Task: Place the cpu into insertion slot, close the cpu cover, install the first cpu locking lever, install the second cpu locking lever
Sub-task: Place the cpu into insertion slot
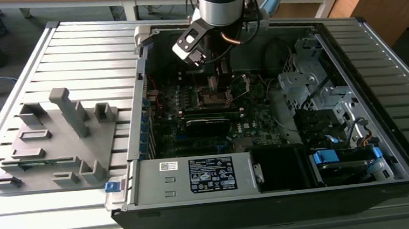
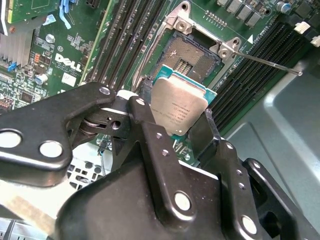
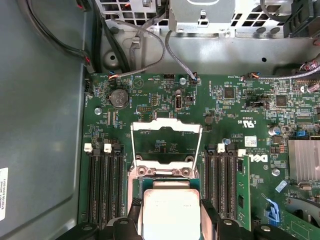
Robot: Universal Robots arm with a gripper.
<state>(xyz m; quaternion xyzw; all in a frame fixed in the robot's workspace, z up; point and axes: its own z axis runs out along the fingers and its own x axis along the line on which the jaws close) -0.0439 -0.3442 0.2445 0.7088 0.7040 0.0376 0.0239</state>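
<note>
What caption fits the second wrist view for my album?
The pincer grips the cpu close to the uncovered insertion slot.

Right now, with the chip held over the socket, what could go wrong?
1. The gripper pinches the cpu by two edges over the insertion slot. If the cpu slips or goes down skewed, it may land crooked on the slot's contacts.
2. The cpu cover stands open beside the slot, and a thin locking lever sticks out sideways. The gripper might catch either.
</note>
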